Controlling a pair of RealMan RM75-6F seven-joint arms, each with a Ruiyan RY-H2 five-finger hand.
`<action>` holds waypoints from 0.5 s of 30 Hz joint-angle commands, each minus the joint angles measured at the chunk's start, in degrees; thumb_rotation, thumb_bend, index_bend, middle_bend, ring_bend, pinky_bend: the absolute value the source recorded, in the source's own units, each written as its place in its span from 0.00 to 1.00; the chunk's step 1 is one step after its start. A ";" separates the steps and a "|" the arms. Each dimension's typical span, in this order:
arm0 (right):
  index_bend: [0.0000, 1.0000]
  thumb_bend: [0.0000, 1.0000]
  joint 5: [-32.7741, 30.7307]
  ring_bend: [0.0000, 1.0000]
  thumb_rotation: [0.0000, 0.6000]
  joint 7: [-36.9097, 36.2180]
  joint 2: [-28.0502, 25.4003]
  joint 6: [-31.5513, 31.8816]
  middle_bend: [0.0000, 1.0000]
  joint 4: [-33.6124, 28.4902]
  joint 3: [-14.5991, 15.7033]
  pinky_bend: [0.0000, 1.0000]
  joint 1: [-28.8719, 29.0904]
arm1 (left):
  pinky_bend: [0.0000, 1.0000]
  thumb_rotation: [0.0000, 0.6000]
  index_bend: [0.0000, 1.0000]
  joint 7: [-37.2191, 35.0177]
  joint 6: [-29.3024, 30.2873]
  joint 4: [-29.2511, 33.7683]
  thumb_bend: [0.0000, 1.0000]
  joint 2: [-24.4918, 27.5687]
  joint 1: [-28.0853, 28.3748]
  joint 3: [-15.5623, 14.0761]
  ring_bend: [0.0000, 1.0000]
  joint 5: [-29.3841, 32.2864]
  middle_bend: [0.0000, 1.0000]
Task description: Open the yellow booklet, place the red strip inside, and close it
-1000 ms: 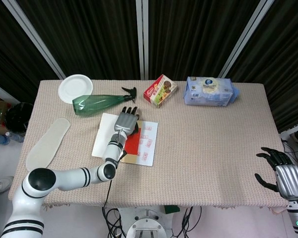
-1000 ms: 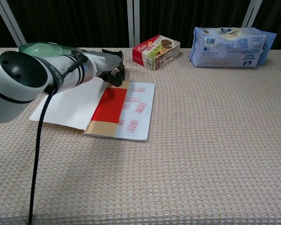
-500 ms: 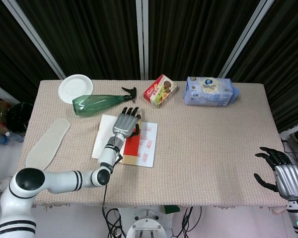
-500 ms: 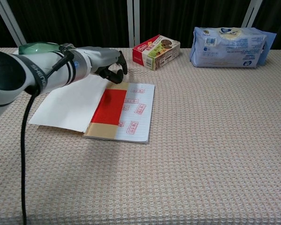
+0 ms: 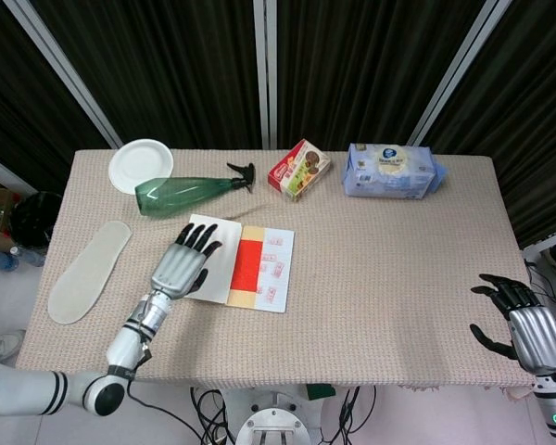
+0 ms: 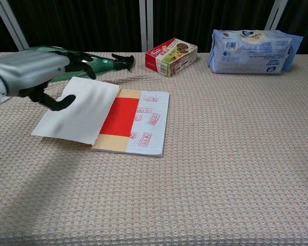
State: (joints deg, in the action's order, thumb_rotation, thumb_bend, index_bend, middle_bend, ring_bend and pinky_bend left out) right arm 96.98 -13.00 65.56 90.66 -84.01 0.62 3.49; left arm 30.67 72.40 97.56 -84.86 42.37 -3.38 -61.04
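The yellow booklet (image 5: pixel 233 272) lies open in the table's left half with the red strip (image 5: pixel 247 267) flat on its pages, left hand (image 5: pixel 180 268) hovering spread and empty over its left edge, right hand (image 5: pixel 524 324) loose, empty, off the near right corner.

Our left hand (image 5: pixel 182 265) sits left of center in the head view, fingers spread and holding nothing, forearm running to the lower left. Our right hand (image 5: pixel 523 324) hangs at the lower right edge, fingers apart, empty.

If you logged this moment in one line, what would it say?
booklet: open | red strip: lying inside | left hand: open, over left page | right hand: open, off table | closing: not done
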 commanded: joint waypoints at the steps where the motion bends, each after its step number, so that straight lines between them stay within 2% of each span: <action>1: 0.32 0.21 0.30 0.18 1.00 0.15 0.08 0.13 0.17 -0.07 0.11 0.22 0.08 | 0.04 1.00 0.12 -1.68 3.96 2.03 0.31 2.42 -4.97 -4.29 0.00 -4.45 0.00; 6: 0.32 0.21 1.04 0.18 1.00 0.59 0.29 0.37 0.17 -0.24 0.37 0.22 0.20 | 0.04 1.00 0.04 -3.76 4.30 -0.62 0.28 1.28 -9.09 -6.35 0.00 -6.80 0.00; 11: 0.32 0.21 1.49 0.18 1.00 1.30 0.19 0.69 0.17 -0.82 0.53 0.22 0.18 | 0.04 1.00 0.00 -6.84 4.13 -3.66 0.27 -0.69 -11.58 -6.06 0.00 -9.32 0.00; 15: 0.32 0.21 1.83 0.18 1.00 1.90 0.05 1.17 0.17 -1.44 0.62 0.22 0.06 | 0.04 1.00 0.00 -5.59 2.49 -7.04 0.26 -3.06 -12.06 -4.86 0.00 -10.02 0.00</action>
State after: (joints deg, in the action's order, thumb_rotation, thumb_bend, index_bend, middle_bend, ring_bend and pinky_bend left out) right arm 98.78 -11.16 65.62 91.78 -85.40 1.22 3.58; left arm 24.46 75.80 91.70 -86.87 30.59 -8.88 -70.83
